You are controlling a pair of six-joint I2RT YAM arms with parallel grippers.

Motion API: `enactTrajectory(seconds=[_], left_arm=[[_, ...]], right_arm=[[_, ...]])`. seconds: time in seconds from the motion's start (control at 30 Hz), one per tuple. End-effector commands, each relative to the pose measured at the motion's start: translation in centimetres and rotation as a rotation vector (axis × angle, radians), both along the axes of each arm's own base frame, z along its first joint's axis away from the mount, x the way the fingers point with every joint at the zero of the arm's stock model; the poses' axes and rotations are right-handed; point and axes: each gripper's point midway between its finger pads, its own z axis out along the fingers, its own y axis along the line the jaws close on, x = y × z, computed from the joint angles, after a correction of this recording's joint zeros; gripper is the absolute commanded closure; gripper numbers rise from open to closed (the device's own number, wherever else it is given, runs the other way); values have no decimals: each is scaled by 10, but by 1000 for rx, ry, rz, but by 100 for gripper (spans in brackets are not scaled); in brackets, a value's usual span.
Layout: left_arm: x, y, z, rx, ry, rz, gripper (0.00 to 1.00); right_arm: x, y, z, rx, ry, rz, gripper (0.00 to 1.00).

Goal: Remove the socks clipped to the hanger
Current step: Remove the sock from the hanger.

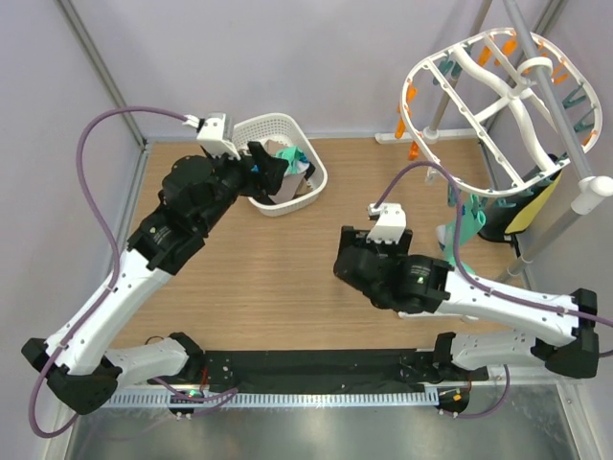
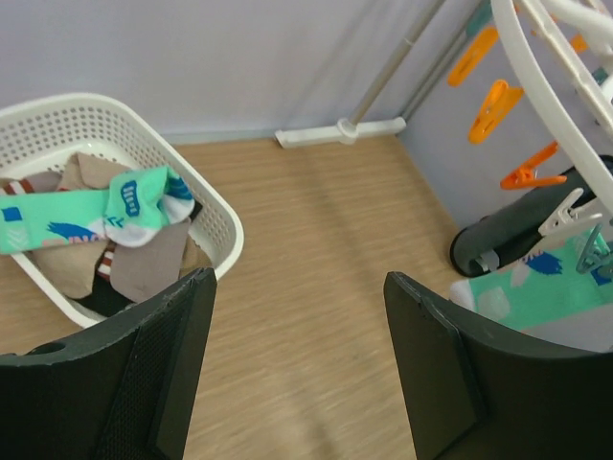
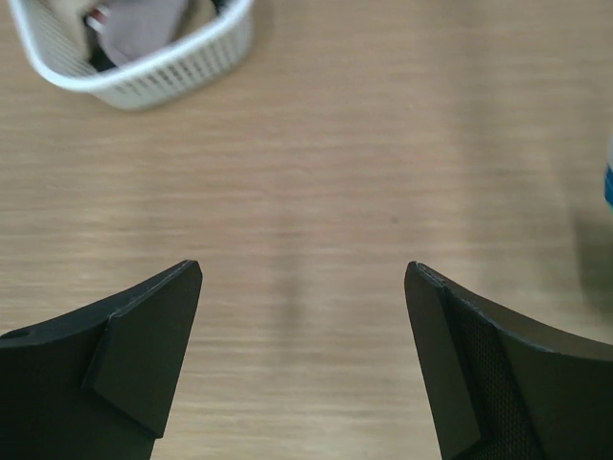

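Observation:
The white oval hanger [image 1: 498, 105] hangs at the back right with orange and teal pegs. A teal sock with white marks [image 1: 467, 218] hangs clipped under it. In the left wrist view I see the hanger's rim [image 2: 558, 81], the teal sock [image 2: 536, 287] and a black bin-like object. My left gripper [image 1: 273, 165] [image 2: 299, 280] is open and empty beside the basket. My right gripper [image 1: 350, 254] [image 3: 302, 270] is open and empty above bare table, left of the hanging teal sock.
A white perforated basket [image 1: 311, 187] [image 2: 222, 213] [image 3: 144, 81] at the back holds several socks, a teal one [image 2: 91, 211] on top. The hanger's grey stand pole [image 1: 556, 206] and white foot [image 2: 340, 131] are at the right and back. Grey walls surround the table.

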Motion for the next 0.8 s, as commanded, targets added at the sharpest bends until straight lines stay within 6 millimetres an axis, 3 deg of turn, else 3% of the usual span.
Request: enactTrajectory(seconds=[0.0, 0.03, 0.07, 0.13, 0.27, 0.33, 0.43, 0.47, 0.57, 0.7, 0.77], left_arm=[[-10, -15, -5, -28, 35, -91, 25], [-12, -14, -3, -36, 32, -94, 25], [-12, -14, -4, -36, 34, -94, 25], [-14, -13, -1, -42, 29, -94, 25], [-16, -12, 0, -56, 25, -96, 25], [-17, -14, -1, -59, 25, -110, 25], [-18, -27, 2, -84, -8, -171, 25], [-16, -32, 2, -89, -10, -185, 25], [-17, -59, -1, -79, 13, -306, 28], [-19, -87, -14, -110, 0, -420, 31], [-21, -97, -39, -105, 19, -449, 31]], right_arm=[[-19, -47, -11, -10, -27, -197, 6], [-30, -64, -17, -100, -8, -194, 6], [-34, -68, -17, -37, 2, -237, 6], [-45, -91, -24, -107, 40, -270, 5], [-54, -116, -36, -11, 58, -297, 6], [-52, -122, -32, 22, 29, -299, 5], [-42, -124, 5, 89, -80, -279, 5], [-38, -120, 29, 118, -112, -262, 5], [-32, -110, 74, 78, -159, -222, 5], [-33, -125, 88, 77, -146, -248, 5], [-36, -142, 104, 135, -175, -256, 5]])
